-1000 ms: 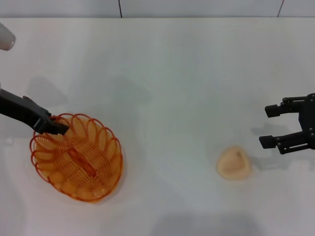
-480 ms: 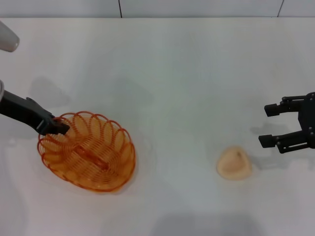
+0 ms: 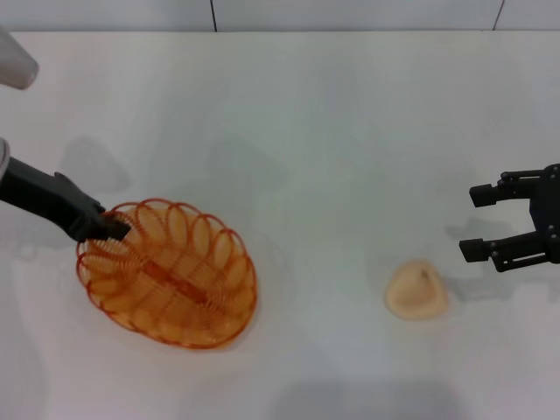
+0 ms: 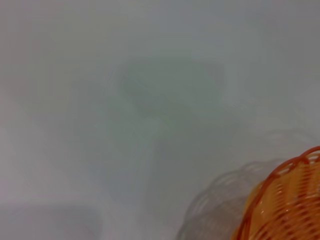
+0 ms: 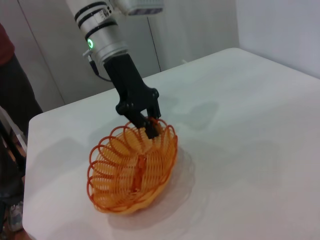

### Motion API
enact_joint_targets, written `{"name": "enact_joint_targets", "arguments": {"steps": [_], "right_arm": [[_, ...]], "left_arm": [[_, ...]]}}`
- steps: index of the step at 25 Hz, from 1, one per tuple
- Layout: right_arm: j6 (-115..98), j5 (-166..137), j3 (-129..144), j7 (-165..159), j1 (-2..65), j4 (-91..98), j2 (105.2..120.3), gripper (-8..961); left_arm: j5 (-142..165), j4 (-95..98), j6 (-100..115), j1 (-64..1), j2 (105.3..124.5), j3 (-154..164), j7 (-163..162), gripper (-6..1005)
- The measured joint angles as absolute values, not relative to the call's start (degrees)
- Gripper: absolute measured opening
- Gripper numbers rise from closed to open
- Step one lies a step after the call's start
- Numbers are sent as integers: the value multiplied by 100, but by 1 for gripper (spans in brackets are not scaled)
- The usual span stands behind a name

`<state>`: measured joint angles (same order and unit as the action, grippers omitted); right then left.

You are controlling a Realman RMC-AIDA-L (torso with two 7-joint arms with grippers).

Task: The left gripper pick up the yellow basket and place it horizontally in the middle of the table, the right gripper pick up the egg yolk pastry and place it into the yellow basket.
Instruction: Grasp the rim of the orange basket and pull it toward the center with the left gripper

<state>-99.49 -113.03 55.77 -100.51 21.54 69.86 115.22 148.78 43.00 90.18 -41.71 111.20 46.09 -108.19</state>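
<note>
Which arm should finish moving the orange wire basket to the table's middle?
Left. The left end effector is already clamped on the rim of the orange looped-wire basket, which sits left of centre. The right end effector hangs open beside the small cream pastry, far from the basket.

The middle of the table [image 3: 332, 157] lies bare, a broad open stretch between the yellow basket [image 3: 171, 276] on the left and the egg yolk pastry [image 3: 416, 290] on the right. The left end effector [image 3: 112, 227] grips the basket's rim, so its black arm bars the left side. The right end effector [image 3: 479, 224] (fingers spread) hangs just beside the pastry, with nothing between them. The far edge is unobstructed across its width.
</note>
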Motion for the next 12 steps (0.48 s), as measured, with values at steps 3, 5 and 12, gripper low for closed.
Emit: {"name": "enact_joint_targets", "arguments": {"steps": [3, 5, 12], "right_arm": [[-9949, -11303, 5573, -10039, 2156, 6971, 11522, 835], [-9949, -11303, 5573, -10038, 2157, 6969, 11521, 835], [-9949, -11303, 5572, -10044, 2177, 6969, 11515, 835]], "left_arm": [[14687, 4430, 9177, -4151, 11098, 4600, -10860, 105], [14595, 4503, 9250, -4140, 11089, 4581, -10901, 97], [14553, 4573, 9412, -4123, 11076, 4069, -10958, 85]]}}
